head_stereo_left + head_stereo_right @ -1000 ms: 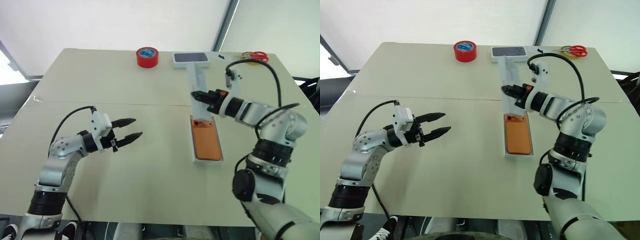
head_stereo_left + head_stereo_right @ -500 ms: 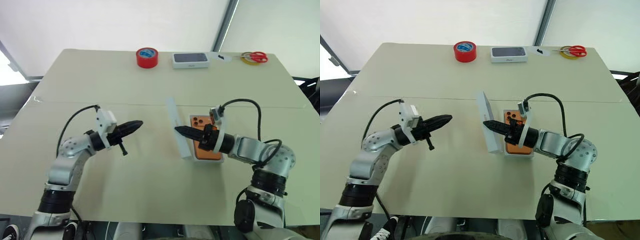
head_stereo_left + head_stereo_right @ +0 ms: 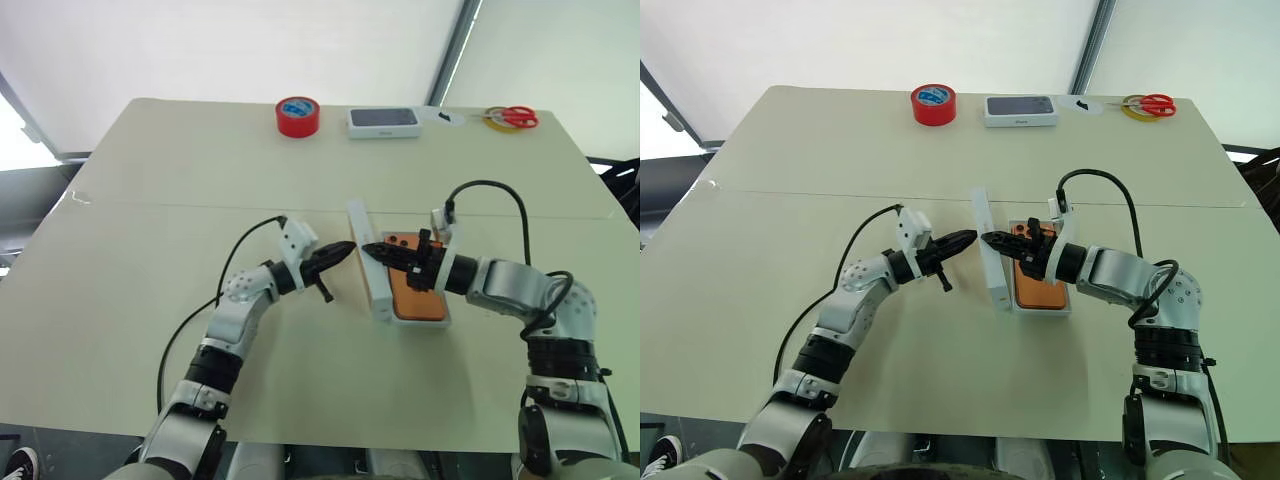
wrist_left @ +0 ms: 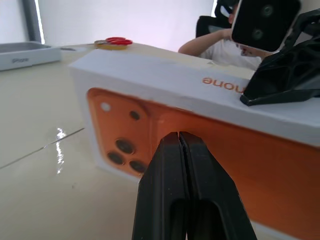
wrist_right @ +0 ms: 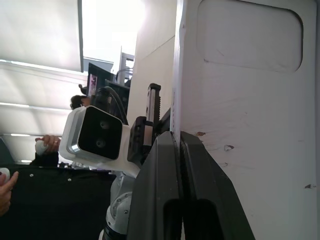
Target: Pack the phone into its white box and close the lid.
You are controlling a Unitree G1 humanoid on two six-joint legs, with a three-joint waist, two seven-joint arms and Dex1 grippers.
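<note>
**A:** Start at the left gripper point(image 3: 349, 248). How are its fingers?

**B:** Pressed together into one black point. In the left wrist view the fingertips point(image 4: 170, 146) sit right at the orange-printed outer face of the lid point(image 3: 373, 287). I cannot tell whether they touch it.

**A:** And the lid itself?

**B:** It stands on its long edge on the table point(image 3: 200, 170), between the two grippers. Its printed face is turned to the left gripper and its pale inside to the right one.

**A:** The right gripper point(image 3: 366, 249)?

**B:** It comes in from the other side, with its fingers together on the lid's upper wall near the middle. The two grippers' tips are just beside each other, with only the lid's wall between them.

**A:** Where is the phone point(image 3: 417, 292)?

**B:** It lies flat in the white box point(image 3: 420, 322), orange back up, with its lenses at the far end under the right gripper's wrist. The box lies just beside the standing lid, on the right gripper's side.

**A:** Further out?

**B:** Along the far edge of the table are a roll of red tape point(image 3: 297, 115), a dark-topped white box point(image 3: 383, 121) and red-handled scissors point(image 3: 512, 117), all well apart from the grippers.
</note>
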